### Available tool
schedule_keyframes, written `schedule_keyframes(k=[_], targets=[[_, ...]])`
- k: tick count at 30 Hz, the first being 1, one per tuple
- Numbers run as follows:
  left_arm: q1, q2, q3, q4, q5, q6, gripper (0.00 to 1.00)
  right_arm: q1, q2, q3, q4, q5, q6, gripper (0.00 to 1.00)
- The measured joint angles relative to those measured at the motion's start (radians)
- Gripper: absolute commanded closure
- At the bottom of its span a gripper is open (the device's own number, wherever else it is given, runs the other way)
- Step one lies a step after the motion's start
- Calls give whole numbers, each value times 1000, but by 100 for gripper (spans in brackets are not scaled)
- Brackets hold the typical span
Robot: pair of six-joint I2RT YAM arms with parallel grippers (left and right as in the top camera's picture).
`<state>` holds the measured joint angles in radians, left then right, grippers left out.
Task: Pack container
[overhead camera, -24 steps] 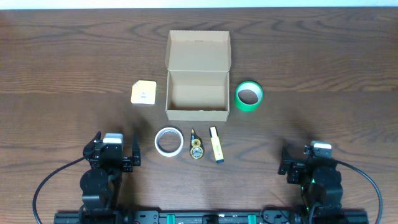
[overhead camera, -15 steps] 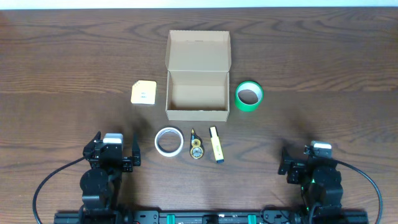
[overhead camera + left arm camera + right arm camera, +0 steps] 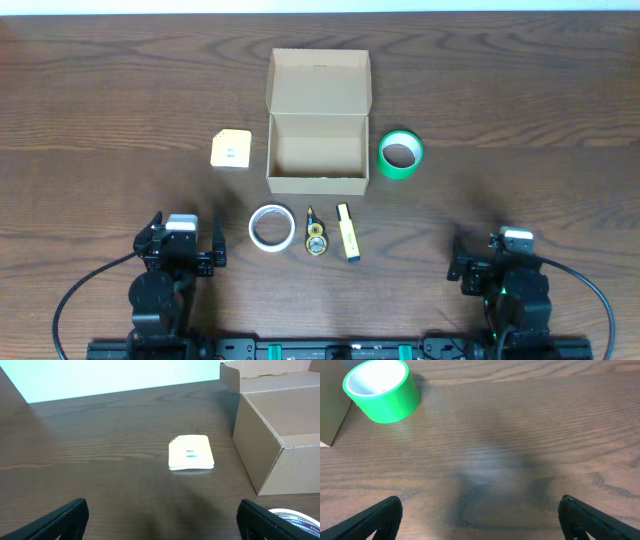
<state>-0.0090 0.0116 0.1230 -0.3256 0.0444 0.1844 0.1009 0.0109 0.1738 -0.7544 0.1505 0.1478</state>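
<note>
Centrally, tan cardboard box with hinged flap lid [image 3: 317, 184] open on wooden table [image 3: 520, 100] (green tape roll [image 3: 400, 154] just beside it), left end effector [image 3: 162, 515] and right end effector [image 3: 480, 512] both released, empty.

A yellow pad [image 3: 231, 149], green tape roll [image 3: 401, 154], white tape roll [image 3: 271, 226] and yellow marker [image 3: 346, 231] lie on the table [image 3: 520, 100].

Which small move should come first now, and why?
Probably the right end effector should reach toward the green tape roll: its jaws stand open and empty, the roll lies nearest to it, and the cardboard box is open with nothing visible inside.
</note>
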Motion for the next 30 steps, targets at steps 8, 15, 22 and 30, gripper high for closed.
schedule_keyframes(k=[8,15,22,30], targets=[[0,0,0,0,0,0,5,0,0,0,0,0,0,1],[0,0,0,0,0,0,5,0,2,0,11,0,0,1],[0,-1,-1,1,0,0,4,0,341,233,58,-17,0,1],[0,-2,-1,3,-1,0,5,-2,947,796,-79,-42,0,1]])
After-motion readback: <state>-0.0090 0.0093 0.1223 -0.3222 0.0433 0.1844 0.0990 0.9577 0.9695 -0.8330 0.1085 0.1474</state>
